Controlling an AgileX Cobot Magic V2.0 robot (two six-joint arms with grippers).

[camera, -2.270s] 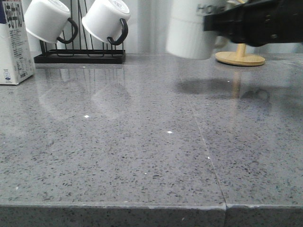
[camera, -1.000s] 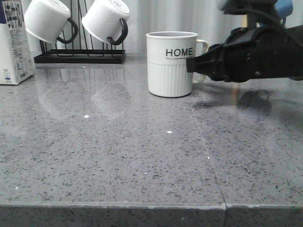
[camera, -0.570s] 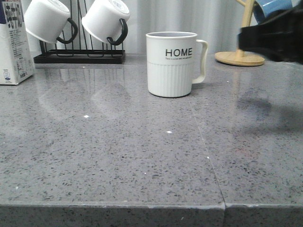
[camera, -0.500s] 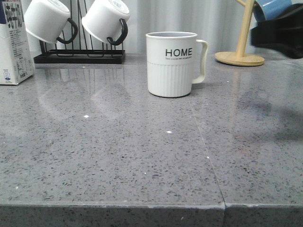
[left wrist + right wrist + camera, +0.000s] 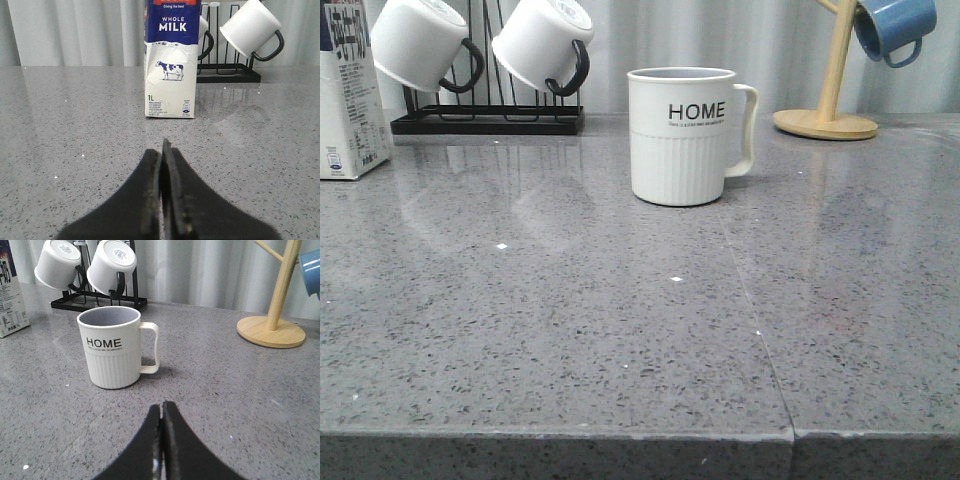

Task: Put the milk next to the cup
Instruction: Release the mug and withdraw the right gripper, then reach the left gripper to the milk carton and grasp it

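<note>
The white ribbed cup (image 5: 682, 135) marked "HOME" stands upright on the grey counter, handle to the right; it also shows in the right wrist view (image 5: 114, 346). The milk (image 5: 350, 95) carton stands at the far left edge; the left wrist view shows its blue "WHOLE MILK" face and cow picture (image 5: 171, 60). My left gripper (image 5: 161, 148) is shut and empty, low over the counter, short of the carton. My right gripper (image 5: 162, 407) is shut and empty, a short way back from the cup. Neither gripper shows in the front view.
A black rack (image 5: 488, 118) with two hanging white black-handled mugs (image 5: 420, 42) stands at the back left, behind the carton. A wooden mug tree (image 5: 827, 120) holding a blue mug (image 5: 893, 26) stands at the back right. The counter's front edge (image 5: 620, 436) runs along the bottom.
My right arm set the cup down on the counter, let go of it and drew back to the right, out of the front view. The milk carton has not moved.
</note>
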